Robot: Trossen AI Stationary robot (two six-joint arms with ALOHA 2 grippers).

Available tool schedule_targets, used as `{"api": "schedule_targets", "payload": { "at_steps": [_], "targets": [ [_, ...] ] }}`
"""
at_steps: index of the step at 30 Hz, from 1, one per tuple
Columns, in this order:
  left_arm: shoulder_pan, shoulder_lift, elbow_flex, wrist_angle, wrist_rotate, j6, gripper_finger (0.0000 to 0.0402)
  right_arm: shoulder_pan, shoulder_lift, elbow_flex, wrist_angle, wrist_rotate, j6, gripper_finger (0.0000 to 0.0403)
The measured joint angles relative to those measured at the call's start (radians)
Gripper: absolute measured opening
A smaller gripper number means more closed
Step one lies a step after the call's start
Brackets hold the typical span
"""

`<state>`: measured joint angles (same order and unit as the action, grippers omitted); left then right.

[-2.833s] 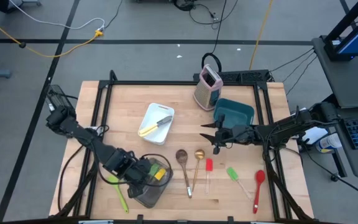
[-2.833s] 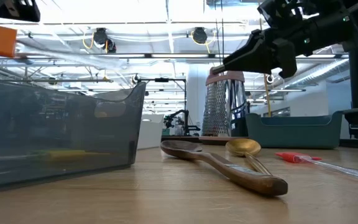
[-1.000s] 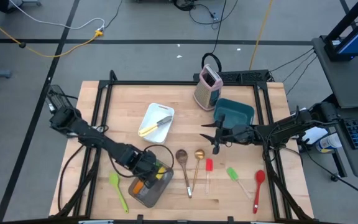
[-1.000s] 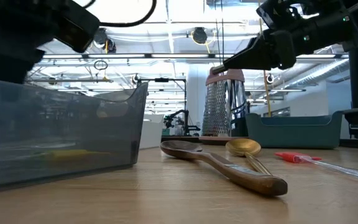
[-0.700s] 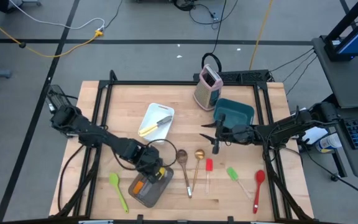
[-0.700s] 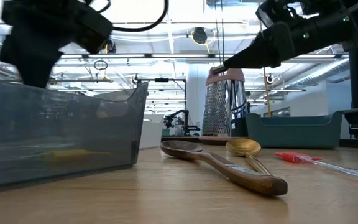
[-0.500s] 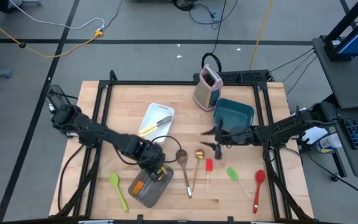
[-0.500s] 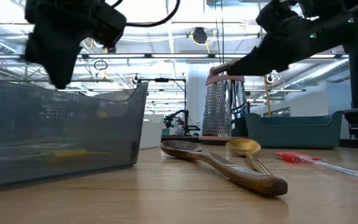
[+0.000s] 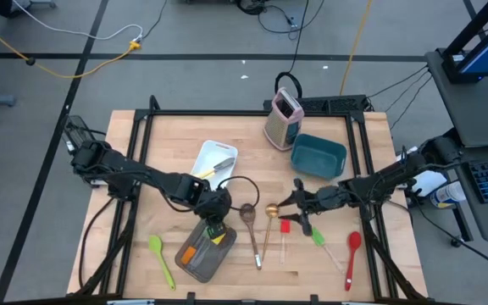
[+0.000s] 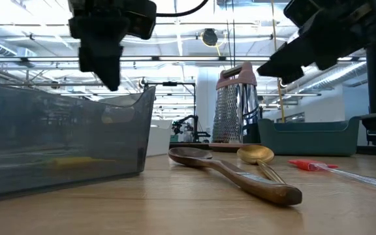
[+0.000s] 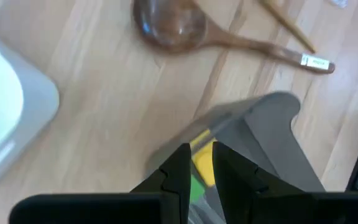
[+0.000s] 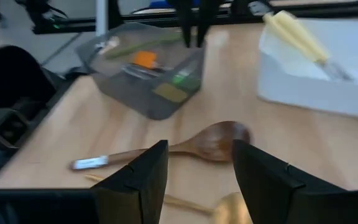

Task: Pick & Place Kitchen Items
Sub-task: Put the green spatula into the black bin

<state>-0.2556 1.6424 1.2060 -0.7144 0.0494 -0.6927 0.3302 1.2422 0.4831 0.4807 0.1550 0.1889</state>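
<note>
My left claw [image 9: 217, 222] hovers above the grey pan [image 9: 195, 263], at the pan's 1 o'clock corner — fingers nearly together, nothing between them. The orange spatula [image 9: 189, 252] lies inside the pan now, so that drop looks done and I'm between picks. My right claw [image 9: 298, 213] is partly open and empty, low above the red spatula [image 9: 285, 226], with the green spatula [image 9: 317, 236] just at its 4 o'clock.

Next pick, as I judge it, falls to the right claw: settle lower, straddle the red spatula's head or handle, and close. The handle looks thin and clear, so it calls for a low, square approach against the counter [image 9: 168, 135]. The wooden spoon [image 9: 248, 214] and gold spoon [image 9: 270, 212] lie close at 9 o'clock — worth not nudging.

Against 2.8 seconds back: my left claw held the orange spatula over the pan then; it has released and moved toward the pan's far corner. My right claw sat beside the teal bin [image 9: 318, 154] — it has swung down toward the spatulas. A green spatula [image 9: 158, 251] lies at the pan's 9 o'clock; the red spoon [image 9: 352, 247] is unmoved.
</note>
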Motion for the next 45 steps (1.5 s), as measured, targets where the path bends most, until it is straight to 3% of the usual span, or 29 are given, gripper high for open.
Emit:
{"api": "schedule_targets", "payload": {
  "at_steps": [12, 16, 23, 29, 34, 39, 45],
  "targets": [
    [0.027, -0.001, 0.000, 0.090, -0.001, 0.145, 0.0072, 0.111, 0.136, -0.041, 0.097, 0.013, 0.249, 0.0171],
    [0.027, -0.001, 0.000, 0.099, -0.001, 0.186, 0.0072, 0.110, 0.142, -0.042, 0.112, 0.091, 0.298, 0.0171],
    [0.028, -0.001, 0.000, 0.158, -0.065, 0.220, 0.0072, 0.110, 0.142, -0.042, 0.114, 0.196, 0.280, 0.0171],
    [0.036, -0.001, 0.000, 0.171, -0.115, 0.384, 0.0072, 0.110, 0.142, -0.042, 0.159, 0.295, 0.172, 0.0171],
    [0.057, -0.001, 0.000, 0.166, -0.141, 0.428, 0.0072, 0.108, 0.100, 0.010, 0.162, 0.242, 0.212, 0.0171],
    [0.089, -0.001, 0.000, 0.159, -0.144, 0.462, 0.0072, 0.125, 0.039, 0.117, -0.021, 0.210, 0.260, 0.0163],
    [0.114, -0.001, 0.000, 0.148, -0.156, 0.503, 0.0072, 0.145, 0.025, 0.374, -0.541, 0.209, 0.467, 0.0155]
  ]
}}
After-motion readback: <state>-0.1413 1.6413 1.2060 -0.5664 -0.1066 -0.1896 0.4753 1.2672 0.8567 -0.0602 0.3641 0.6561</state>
